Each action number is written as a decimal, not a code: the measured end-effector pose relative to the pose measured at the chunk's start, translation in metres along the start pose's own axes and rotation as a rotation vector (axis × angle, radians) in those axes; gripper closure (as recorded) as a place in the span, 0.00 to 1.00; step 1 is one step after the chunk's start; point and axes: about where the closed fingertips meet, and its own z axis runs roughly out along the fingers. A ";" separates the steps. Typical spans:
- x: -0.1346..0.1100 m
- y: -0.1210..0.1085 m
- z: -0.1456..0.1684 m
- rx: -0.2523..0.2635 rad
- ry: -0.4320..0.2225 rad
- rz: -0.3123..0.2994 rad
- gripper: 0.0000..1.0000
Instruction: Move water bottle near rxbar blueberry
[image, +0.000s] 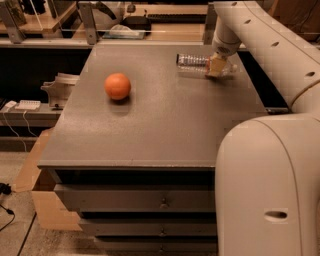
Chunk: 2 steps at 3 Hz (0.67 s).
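Note:
The water bottle (192, 62) is clear and ribbed and lies on its side at the far right of the grey table (160, 125). My gripper (216, 65) hangs from the arm (270, 55) and sits right at the bottle's right-hand part, covering it there. The rxbar blueberry does not show anywhere in this view.
An orange ball (118, 86) rests on the table's left half. The robot's white body (270, 190) fills the near right corner. Shelves with clutter (120, 25) stand behind the table. A cardboard box (37, 185) sits on the floor to the left, and drawers (135, 202) are below the tabletop.

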 end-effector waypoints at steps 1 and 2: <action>0.001 0.000 0.007 -0.012 -0.004 0.015 0.58; 0.003 0.001 0.011 -0.019 -0.005 0.024 0.35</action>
